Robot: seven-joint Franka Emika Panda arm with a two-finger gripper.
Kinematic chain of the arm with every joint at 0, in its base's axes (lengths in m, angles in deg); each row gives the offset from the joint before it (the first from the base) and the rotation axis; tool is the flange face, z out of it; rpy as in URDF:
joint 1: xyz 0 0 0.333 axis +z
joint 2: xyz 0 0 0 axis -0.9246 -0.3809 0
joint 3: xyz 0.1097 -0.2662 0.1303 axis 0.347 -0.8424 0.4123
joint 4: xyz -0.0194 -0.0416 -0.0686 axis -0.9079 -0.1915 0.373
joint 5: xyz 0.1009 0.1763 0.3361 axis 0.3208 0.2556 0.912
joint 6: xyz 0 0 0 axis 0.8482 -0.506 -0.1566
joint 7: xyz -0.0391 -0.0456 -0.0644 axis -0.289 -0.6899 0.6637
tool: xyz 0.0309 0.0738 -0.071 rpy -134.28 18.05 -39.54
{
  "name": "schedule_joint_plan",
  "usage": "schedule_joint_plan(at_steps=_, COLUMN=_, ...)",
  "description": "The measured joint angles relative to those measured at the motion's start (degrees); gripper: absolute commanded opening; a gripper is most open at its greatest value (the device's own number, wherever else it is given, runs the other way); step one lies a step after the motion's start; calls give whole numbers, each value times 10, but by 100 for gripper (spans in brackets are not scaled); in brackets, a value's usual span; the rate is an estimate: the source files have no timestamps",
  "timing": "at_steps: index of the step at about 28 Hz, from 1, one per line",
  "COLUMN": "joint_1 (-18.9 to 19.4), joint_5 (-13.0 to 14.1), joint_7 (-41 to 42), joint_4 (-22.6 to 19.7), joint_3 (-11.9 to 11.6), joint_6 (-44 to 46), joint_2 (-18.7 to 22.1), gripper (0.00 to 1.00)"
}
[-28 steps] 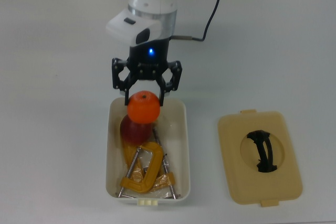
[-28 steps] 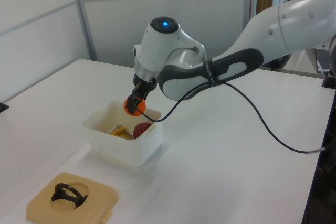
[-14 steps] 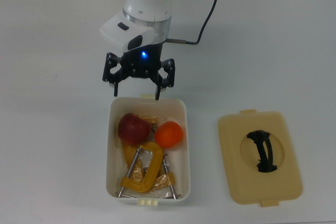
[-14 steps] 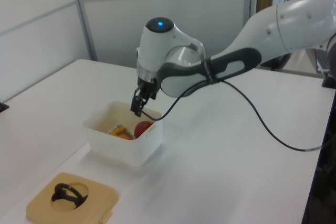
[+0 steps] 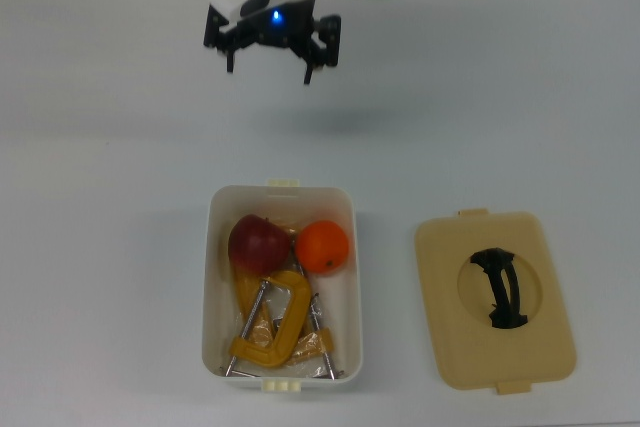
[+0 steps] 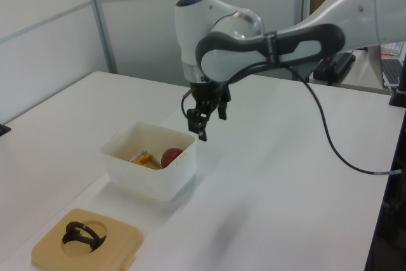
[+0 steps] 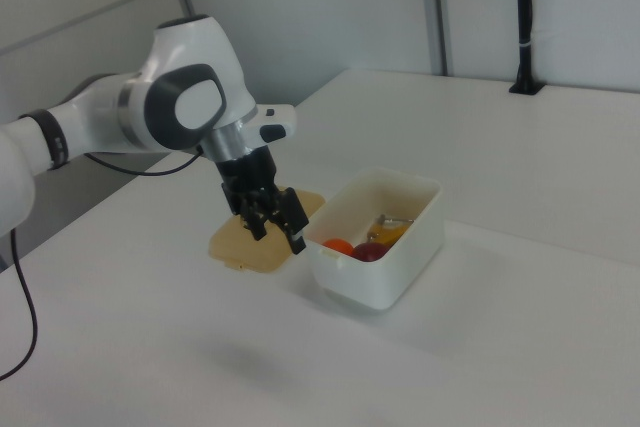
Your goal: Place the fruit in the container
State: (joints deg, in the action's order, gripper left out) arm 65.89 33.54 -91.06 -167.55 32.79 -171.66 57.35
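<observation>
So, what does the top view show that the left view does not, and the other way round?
Only the top view shows the orange beside the apple and the whole yellow C-clamp.

Only the left view shows the arm's long white and grey body and the wall panels behind the table.

Both show the white container, the apple inside it, the beige lid lying apart on the table, and the open end effector, empty and away from the container.

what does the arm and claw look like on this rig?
White glossy arm with dark grey joint bands, and a rounded white wrist housing. A small blue light glows on the wrist. The black two-finger claw has skeletal linkages. A black cable loops off the wrist.
</observation>
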Motion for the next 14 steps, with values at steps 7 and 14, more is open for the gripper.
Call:
schedule_joint_plan(at_steps=7, joint_1=0, joint_5=41, joint_7=20, joint_4=-1, joint_3=-9, joint_6=66, joint_2=33, gripper=100)
schedule_joint_plan(at_steps=14, joint_1=-2, joint_5=70, joint_7=29, joint_4=-1, joint_3=-26, joint_6=82, joint_2=64, gripper=100)
